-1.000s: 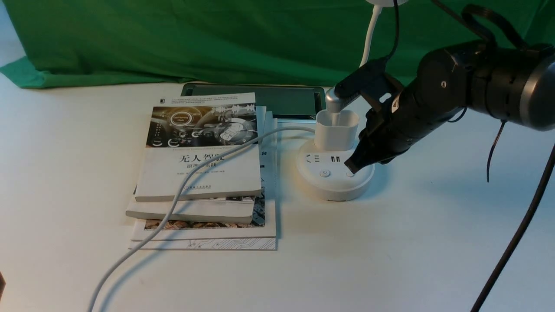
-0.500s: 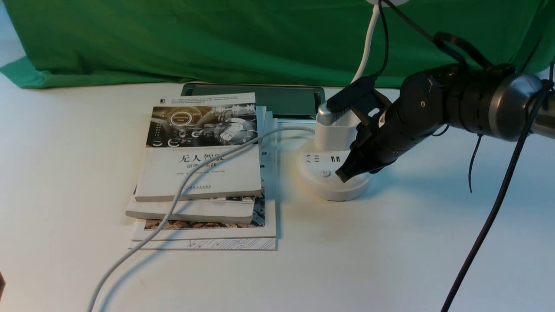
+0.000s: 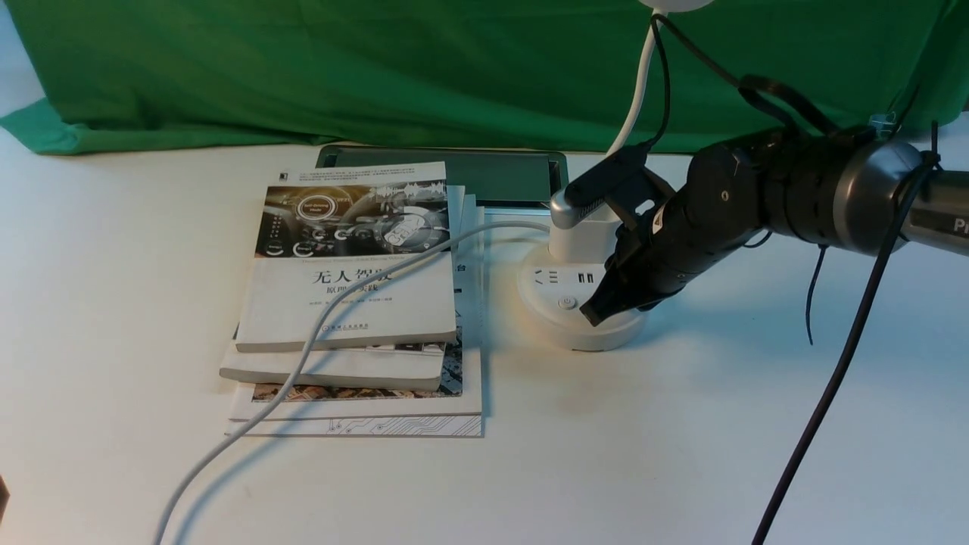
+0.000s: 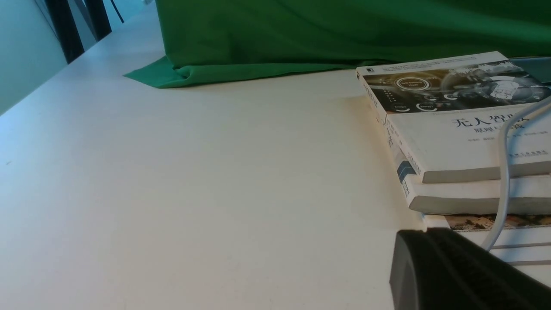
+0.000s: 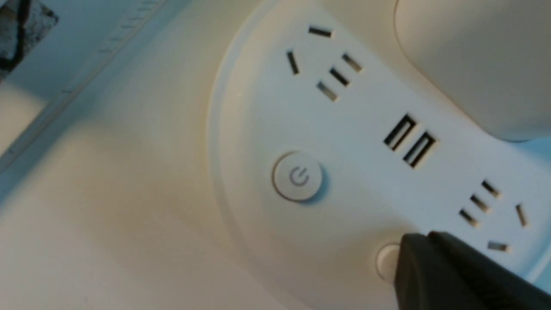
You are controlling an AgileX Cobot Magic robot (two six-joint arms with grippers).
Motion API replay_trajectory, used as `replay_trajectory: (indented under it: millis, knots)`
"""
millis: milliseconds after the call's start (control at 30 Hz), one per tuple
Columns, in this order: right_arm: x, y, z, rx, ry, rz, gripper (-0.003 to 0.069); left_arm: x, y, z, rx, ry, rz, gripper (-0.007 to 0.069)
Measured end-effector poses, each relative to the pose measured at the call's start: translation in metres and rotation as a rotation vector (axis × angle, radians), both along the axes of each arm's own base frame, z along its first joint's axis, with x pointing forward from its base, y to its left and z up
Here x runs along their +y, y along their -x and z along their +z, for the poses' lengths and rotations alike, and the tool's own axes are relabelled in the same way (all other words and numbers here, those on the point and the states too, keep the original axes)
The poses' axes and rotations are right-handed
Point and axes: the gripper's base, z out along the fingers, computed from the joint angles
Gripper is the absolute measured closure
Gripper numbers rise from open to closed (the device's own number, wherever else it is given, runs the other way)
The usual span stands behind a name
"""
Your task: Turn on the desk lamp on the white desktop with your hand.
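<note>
The desk lamp's round white base [image 3: 564, 322] stands on the white desktop [image 3: 643, 439] to the right of the books. Its cup-like holder [image 3: 579, 236] and thin gooseneck [image 3: 637, 83] rise behind; the head is cut off at the top. My right gripper [image 3: 593, 316] is shut, its pointed tip down on the front of the base. In the right wrist view the tip [image 5: 424, 239] covers most of the plain round button [image 5: 385, 260]; the power-symbol button [image 5: 297, 175] lies uncovered beside it. My left gripper [image 4: 424, 232] is shut and empty, held above the desktop, off to the left of the books.
A stack of books [image 3: 356, 295] lies left of the lamp, with the lamp's white cord [image 3: 303, 356] draped over it toward the front edge. A dark flat tray [image 3: 484, 174] sits behind the books. Green cloth [image 3: 341, 68] hangs at the back. Black arm cables [image 3: 833, 393] trail on the right.
My right arm has come lower and moved left, and the shut tip has slid toward the front of the lamp base, near the right-hand button. The lamp, the books and the cord have not moved.
</note>
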Motion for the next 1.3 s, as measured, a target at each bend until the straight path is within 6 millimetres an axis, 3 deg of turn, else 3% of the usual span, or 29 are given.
replay_trajectory:
  millis: [767, 933, 1000, 1067, 1233, 1300]
  knots:
    - [0.005, -0.005, -0.013, 0.04, -0.018, -0.018, 0.0599, 0.0, 0.0, 0.0, 0.0, 0.0, 0.0, 0.0603]
    - [0.004, -0.003, -0.004, 0.028, -0.027, -0.018, 0.0594, 0.0, 0.0, 0.0, 0.0, 0.0, 0.0, 0.0603]
    - [0.0, 0.005, 0.004, 0.054, -0.017, -0.015, 0.0592, 0.0, 0.0, 0.0, 0.0, 0.0, 0.0, 0.0603]
    - [-0.003, 0.013, 0.027, 0.045, -0.025, -0.013, 0.0589, 0.0, 0.0, 0.0, 0.0, 0.0, 0.0, 0.0603]
    - [-0.019, 0.045, 0.115, -0.085, -0.11, -0.027, 0.0582, 0.0, 0.0, 0.0, 0.0, 0.0, 0.0, 0.0603]
    - [-0.029, 0.064, 0.139, -0.123, -0.138, -0.036, 0.0578, 0.0, 0.0, 0.0, 0.0, 0.0, 0.0, 0.0603]
